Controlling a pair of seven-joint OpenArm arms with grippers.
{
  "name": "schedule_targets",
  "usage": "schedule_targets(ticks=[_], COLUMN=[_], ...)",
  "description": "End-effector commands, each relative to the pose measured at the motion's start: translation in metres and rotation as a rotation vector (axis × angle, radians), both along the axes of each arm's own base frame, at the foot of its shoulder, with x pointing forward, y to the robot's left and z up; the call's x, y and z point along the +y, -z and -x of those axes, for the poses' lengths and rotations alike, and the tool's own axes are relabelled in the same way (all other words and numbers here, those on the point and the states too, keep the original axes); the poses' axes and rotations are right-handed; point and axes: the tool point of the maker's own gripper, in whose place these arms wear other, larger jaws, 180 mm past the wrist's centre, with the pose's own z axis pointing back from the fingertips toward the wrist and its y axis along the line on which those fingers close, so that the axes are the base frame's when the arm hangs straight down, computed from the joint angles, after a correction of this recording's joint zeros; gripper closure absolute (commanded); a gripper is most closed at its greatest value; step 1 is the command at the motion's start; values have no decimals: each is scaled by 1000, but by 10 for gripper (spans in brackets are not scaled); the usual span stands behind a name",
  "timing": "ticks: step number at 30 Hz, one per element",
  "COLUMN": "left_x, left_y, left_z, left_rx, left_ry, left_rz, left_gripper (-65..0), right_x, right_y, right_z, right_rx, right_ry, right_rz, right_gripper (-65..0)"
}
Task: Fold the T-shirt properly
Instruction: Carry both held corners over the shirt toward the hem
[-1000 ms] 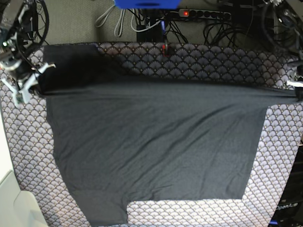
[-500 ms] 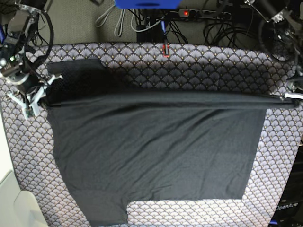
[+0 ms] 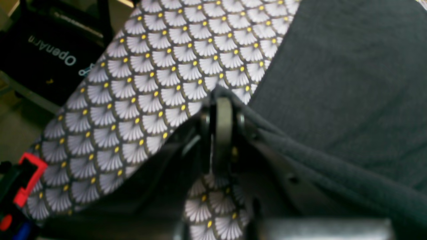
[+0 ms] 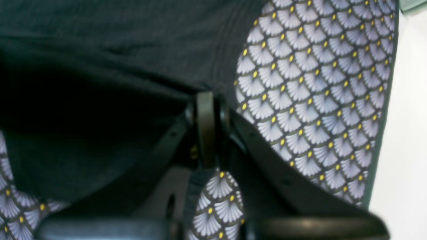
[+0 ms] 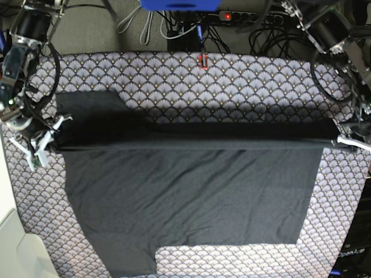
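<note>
At the far left, beside the patterned cloth [image 5: 23, 191], a white surface [image 5: 6, 185]. Next, the robot's right fingers [image 4: 205, 126], pressed together on one end of a gathered edge of the T-shirt [image 5: 191, 197]. Just beyond that edge at upper left, a dark flap of the same shirt, lying on the cloth; at lower left, a sleeve pointing toward the near side. Across the middle, the charcoal shirt, plain side showing, spread over the scallop-patterned cloth with soft slanting creases, and its gathered edge stretched nearly straight from side to side. Behind, near the top centre, a small red-and-black part [image 5: 203, 61] and, farther back, loose cables [image 5: 145, 29]. At right, the left fingers [image 3: 223, 133], likewise pinching the other end of the edge. At lower right, a black box [image 5: 351, 260] with "OpenArm" lettering.
</note>
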Motion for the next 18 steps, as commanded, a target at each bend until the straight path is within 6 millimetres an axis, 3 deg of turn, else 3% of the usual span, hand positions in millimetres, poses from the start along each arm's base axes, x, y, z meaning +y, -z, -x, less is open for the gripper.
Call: schedule_targets(ticks=[1,9,12,18], left_x=[9,-12,-17,-13], left_y=[-24,-31,-44,-39], left_z=[-11,-39,-53,-59], left_rx=[-62,-80,-105,-97], left_ry=[-7,67,91,81], left_rz=[-45,-50,-65,-38], left_gripper=[-6,-6,-6,-6], right_x=[-5,1,2,10], right_y=[-16,-24,-29,-19], right_z=[-13,-47,-60,-77], right_rx=[-48,-53,-63,-25], right_ry=[-9,-55,-64,-82], right_rz=[15,17,16,-13], right_gripper=[-13,-13,-13,-13])
